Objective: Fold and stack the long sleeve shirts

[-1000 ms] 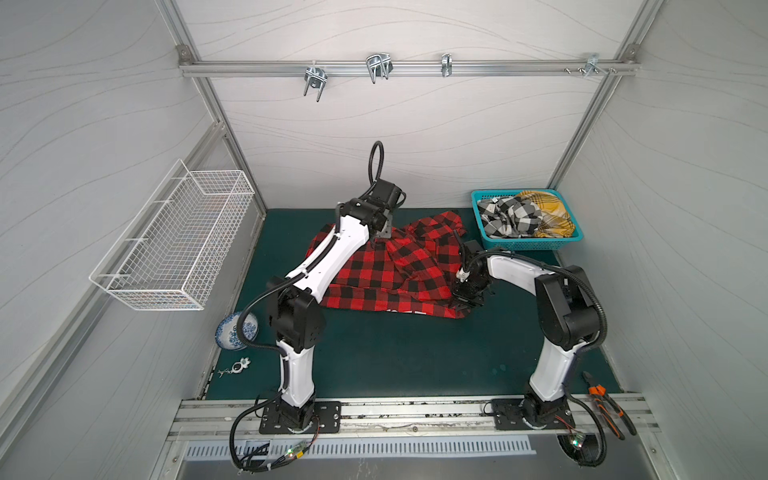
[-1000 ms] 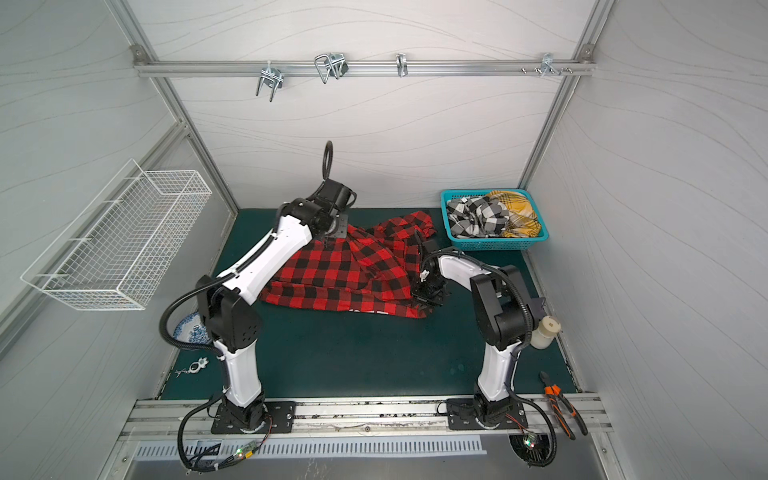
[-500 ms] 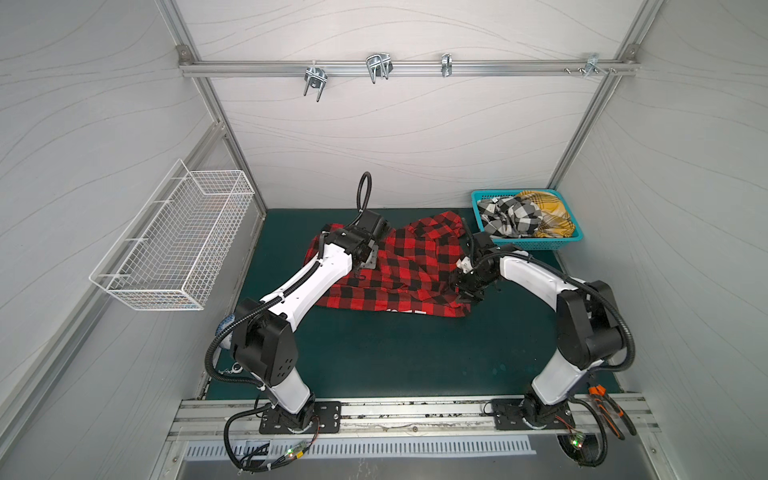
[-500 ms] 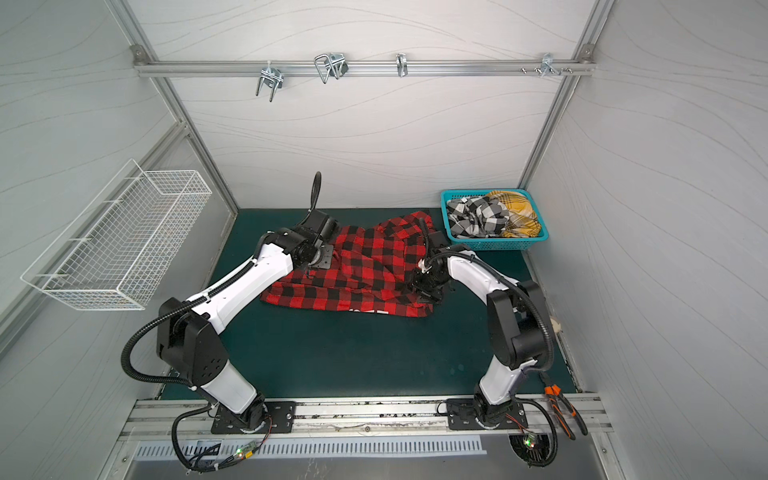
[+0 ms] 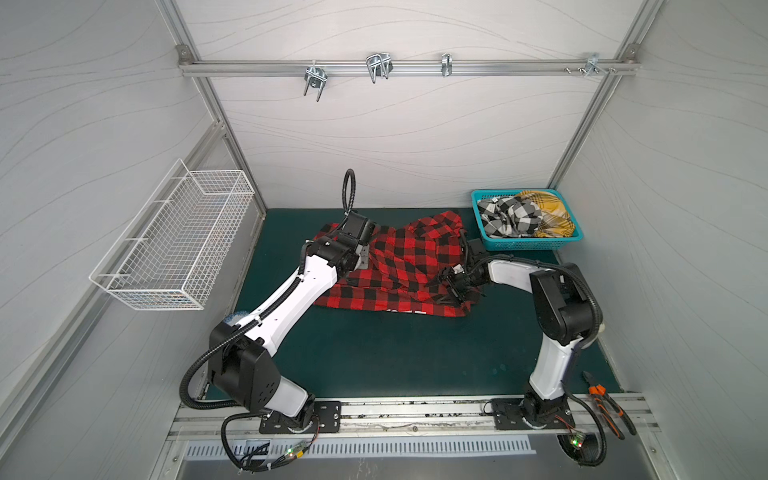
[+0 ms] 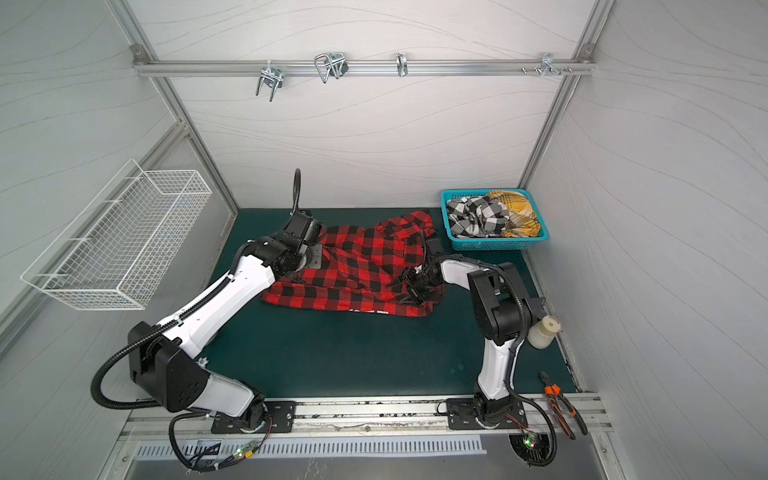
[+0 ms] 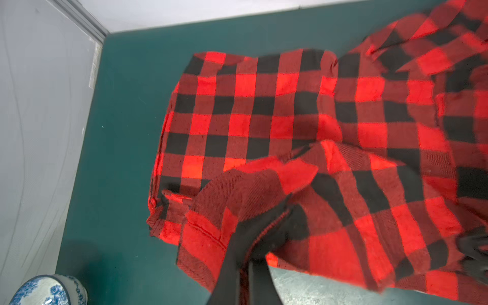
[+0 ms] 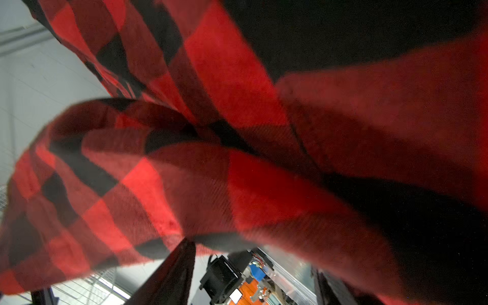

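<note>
The red-and-black plaid shirt (image 5: 399,266) (image 6: 357,266) lies spread and rumpled on the green mat, with white lettering at its near hem. My left gripper (image 5: 362,255) (image 7: 260,232) is shut on a fold of the shirt near its left side. My right gripper (image 5: 451,286) (image 8: 248,264) stands open at the shirt's right edge; cloth hangs over its fingers (image 8: 174,269), not pinched. A black-and-white check shirt (image 5: 509,216) and a mustard-yellow plaid one (image 5: 548,216) lie bunched in the teal basket (image 5: 523,246) at the back right.
A white wire basket (image 5: 178,245) hangs on the left wall. A blue-and-white bowl (image 7: 50,290) sits at the mat's left edge. A white bottle (image 6: 542,332) stands behind the right arm. Orange-handled pliers (image 5: 604,399) lie on the front rail at right.
My left gripper has come down and toward the front left, carrying the red cloth with it. The right gripper's jaws have opened and let go of the shirt's right edge.
</note>
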`<state>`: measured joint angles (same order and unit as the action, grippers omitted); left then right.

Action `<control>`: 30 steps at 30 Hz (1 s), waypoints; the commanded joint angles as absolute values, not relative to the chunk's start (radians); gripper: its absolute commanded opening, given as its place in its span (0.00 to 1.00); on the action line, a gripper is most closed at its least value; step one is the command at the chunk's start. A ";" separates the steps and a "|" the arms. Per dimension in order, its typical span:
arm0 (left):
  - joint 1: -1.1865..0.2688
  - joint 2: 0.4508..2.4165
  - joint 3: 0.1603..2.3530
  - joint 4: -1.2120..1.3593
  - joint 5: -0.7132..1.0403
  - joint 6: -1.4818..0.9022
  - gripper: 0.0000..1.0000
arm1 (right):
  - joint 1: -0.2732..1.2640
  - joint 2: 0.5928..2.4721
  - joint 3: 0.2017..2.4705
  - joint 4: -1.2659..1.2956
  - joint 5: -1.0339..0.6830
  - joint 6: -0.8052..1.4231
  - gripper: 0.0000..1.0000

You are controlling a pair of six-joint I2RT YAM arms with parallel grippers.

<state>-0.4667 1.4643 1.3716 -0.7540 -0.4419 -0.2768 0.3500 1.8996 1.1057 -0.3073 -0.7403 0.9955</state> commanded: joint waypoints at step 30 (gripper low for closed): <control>-0.063 1.427 1.022 -0.811 0.153 -0.975 0.74 | 0.289 1.966 1.022 -0.183 -0.760 1.047 0.41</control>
